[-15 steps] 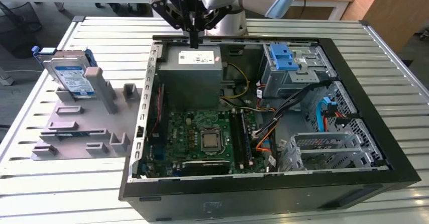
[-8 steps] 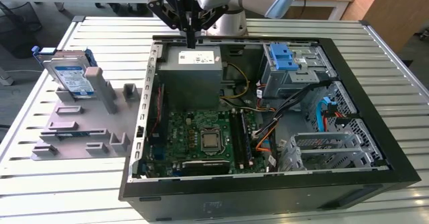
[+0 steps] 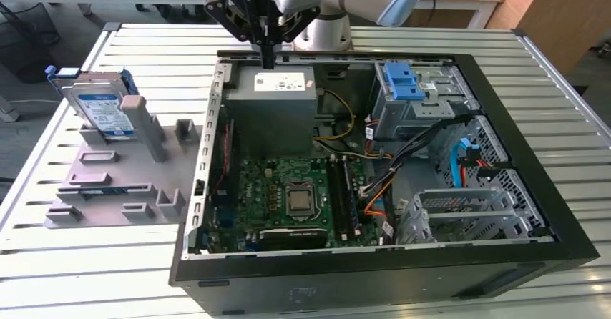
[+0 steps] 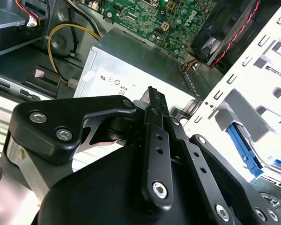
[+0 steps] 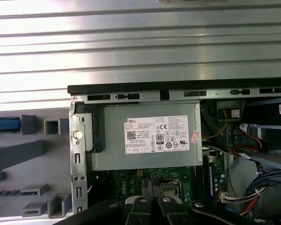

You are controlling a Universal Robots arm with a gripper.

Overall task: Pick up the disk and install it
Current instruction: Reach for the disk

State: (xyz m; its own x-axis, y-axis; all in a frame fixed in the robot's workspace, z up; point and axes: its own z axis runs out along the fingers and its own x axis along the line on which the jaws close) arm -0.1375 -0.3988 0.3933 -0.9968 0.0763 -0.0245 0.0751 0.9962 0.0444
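Overhead, the gripper [image 3: 268, 61] hangs closed, empty, above the power supply [image 3: 274, 99].

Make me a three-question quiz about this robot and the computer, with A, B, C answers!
1. Where is the disk?
A) between the jaws
B) in the grey holder beside the computer case
C) inside that case

2. What colour is the plastic latch in the case?
A) red
B) green
C) blue

3. How are the jaws of the gripper?
A) shut, holding nothing
B) wide open
C) shut on the disk

Answers:
1 B: the disk stands in the holder on the exterior view's left.
2 C: the latch is plainly blue.
3 A: the jaws meet above the power supply with nothing between them.
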